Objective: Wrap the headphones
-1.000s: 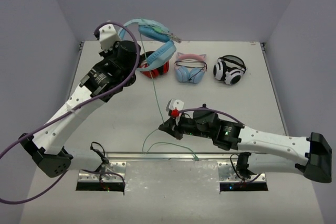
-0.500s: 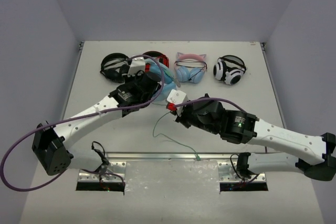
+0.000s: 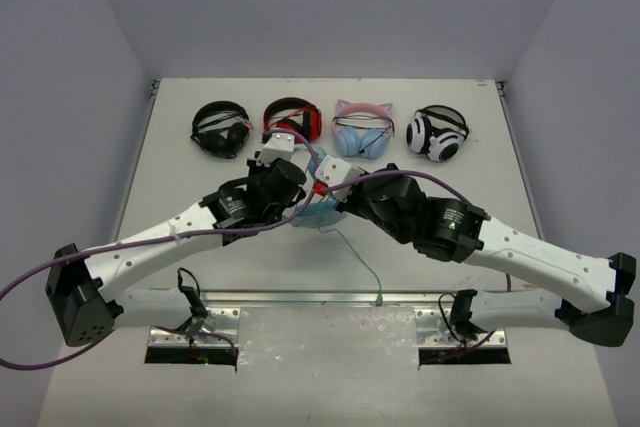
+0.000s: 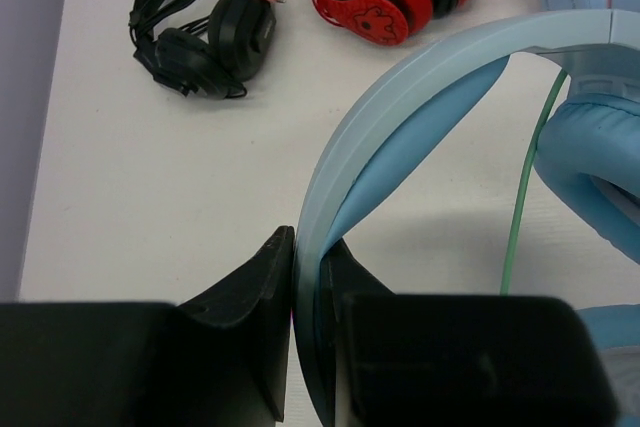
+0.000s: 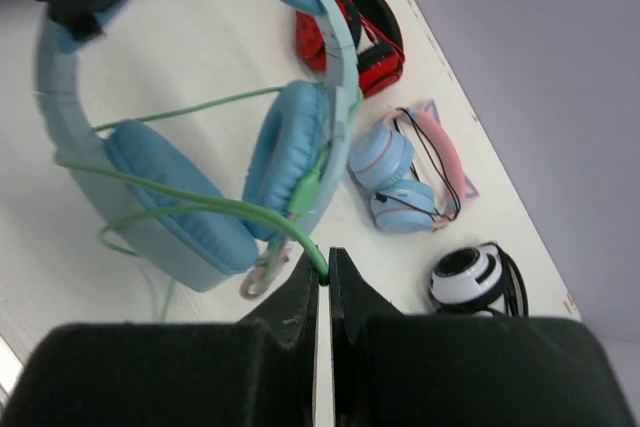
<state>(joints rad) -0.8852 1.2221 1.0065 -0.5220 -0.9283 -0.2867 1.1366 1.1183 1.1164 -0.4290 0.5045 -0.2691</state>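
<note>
The plain light-blue headphones [image 3: 318,213] sit low over the middle of the table, between my two grippers. My left gripper [image 4: 312,247] is shut on the smooth blue headband [image 4: 420,67]; one padded cup [image 4: 595,157] shows at the right of the left wrist view. My right gripper [image 5: 322,265] is shut on the thin pale-green cable [image 5: 200,202], just below the padded cups [image 5: 285,162]. Loops of cable cross the cups. In the top view the left gripper [image 3: 298,192] and the right gripper [image 3: 328,199] nearly touch, and the cable's free end [image 3: 362,269] trails toward the near edge.
Along the back of the table lie a black pair [image 3: 220,127], a red-and-black pair [image 3: 293,119], the cat-ear pair [image 3: 361,131] and the white-and-black pair [image 3: 437,133]. A metal rail [image 3: 330,299] runs along the near edge.
My left arm brought the headphones down from high at the back to the table's middle. My right gripper moved up and toward the back along the cable to meet them, so less cable hangs loose.
</note>
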